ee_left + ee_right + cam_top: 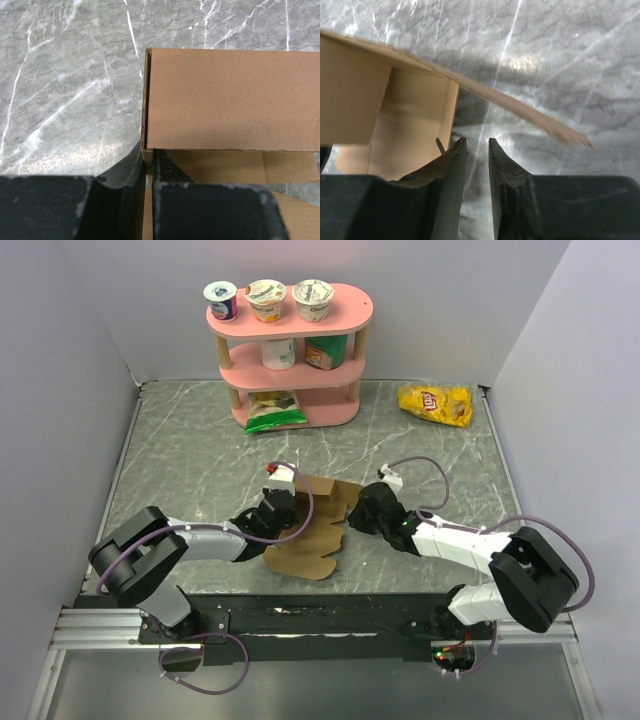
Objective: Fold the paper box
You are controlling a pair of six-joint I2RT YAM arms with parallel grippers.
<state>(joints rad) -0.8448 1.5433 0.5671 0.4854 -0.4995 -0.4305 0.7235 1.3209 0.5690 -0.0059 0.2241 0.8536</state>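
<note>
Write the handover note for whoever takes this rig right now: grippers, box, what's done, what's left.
Left gripper: shut on the left edge of the paper box, beside a raised panel.
Right gripper: fingers a narrow gap apart, nothing between them, at the box's right side below a lifted flap.
Box: mid-table, between the two arms, partly folded, flaps still open.
Done: walls stood up, one flap lifted.
Left: tuck the flaps, close it.

Both arms reach forward low, wrists angled inward. The left gripper point(149, 159) pinches the paper box point(230, 100) by its wall; the right gripper point(476, 146) stands slightly parted (a narrow gap between its jaws)
</note>
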